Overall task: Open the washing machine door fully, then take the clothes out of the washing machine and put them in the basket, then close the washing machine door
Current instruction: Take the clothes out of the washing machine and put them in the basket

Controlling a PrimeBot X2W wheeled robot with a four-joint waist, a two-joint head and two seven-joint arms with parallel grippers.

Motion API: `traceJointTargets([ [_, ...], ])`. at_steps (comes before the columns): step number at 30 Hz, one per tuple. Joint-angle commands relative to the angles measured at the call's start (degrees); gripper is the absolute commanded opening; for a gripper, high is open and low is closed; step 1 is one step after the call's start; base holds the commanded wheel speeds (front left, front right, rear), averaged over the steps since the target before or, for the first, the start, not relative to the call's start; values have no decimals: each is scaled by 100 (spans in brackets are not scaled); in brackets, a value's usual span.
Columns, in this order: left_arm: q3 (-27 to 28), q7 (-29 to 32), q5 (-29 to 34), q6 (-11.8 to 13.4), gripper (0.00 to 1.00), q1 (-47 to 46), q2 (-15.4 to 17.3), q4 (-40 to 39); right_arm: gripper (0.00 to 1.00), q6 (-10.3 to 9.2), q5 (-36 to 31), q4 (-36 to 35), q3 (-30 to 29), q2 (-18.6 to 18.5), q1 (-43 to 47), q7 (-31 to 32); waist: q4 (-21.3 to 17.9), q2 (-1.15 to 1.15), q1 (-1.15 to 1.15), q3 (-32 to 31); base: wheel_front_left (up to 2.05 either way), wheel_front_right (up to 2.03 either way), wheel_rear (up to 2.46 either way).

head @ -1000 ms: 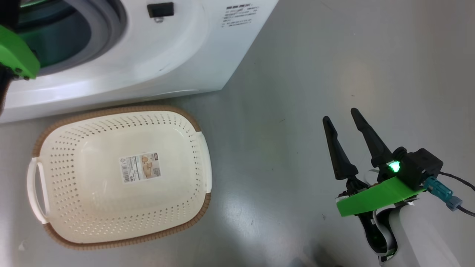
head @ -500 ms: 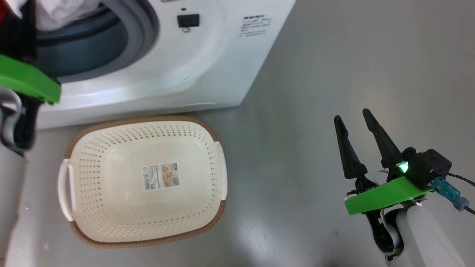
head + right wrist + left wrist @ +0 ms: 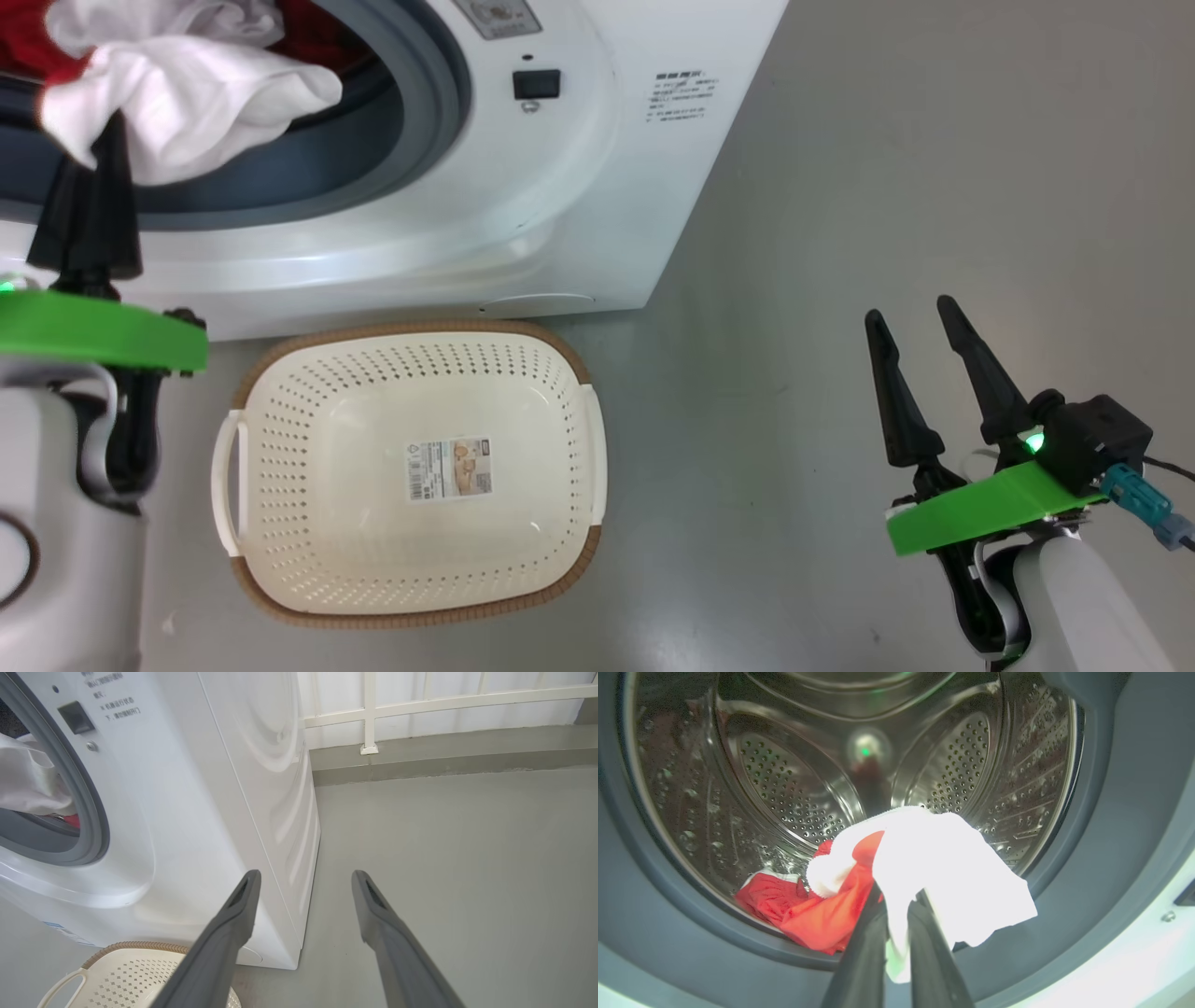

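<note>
As the head camera has swung up over the last second, the left claw shows pinched shut on the clothes at the washing machine mouth, upper left of the frame, so the carry to the empty basket at lower centre likely comes next, while the right claw gapes wide and empty at lower right.

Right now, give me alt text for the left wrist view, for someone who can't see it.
The left gripper, shut on a white part of the clothes, holds them at the mouth of the washing machine. Red fabric droops beside it over the grey gasket, with the perforated steel drum behind.
</note>
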Motion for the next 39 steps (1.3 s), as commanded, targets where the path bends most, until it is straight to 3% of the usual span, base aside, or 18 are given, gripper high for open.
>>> traceJointTargets([
  [1, 298, -43, 96, 3, 0, 148, 183, -284, 100, 28, -61, -104, 87, -6, 141, -36, 46, 0, 0, -62, 0, 0, 0],
  [8, 770, -43, 372, 3, 0, 781, -141, -1214, 100, 28, -81, -104, 17, -6, 177, -36, 106, 0, 0, -166, 0, 0, 0],
  [25, 1248, -43, 559, 3, 0, 1456, -428, -3357, 100, 28, -96, -102, -6, -6, 243, -36, 162, 0, 0, -224, 0, 0, 0],
  [30, 1130, -44, 588, 3, 0, 1638, -483, -3214, 100, 28, -78, -96, 46, -6, 227, -36, 150, 0, 0, -169, 0, 0, 0],
  [39, 882, -44, 540, 3, 0, 1851, -580, -2200, 100, 28, -38, -123, 127, -6, 159, -36, 86, 0, 0, 15, 0, 0, 0],
])
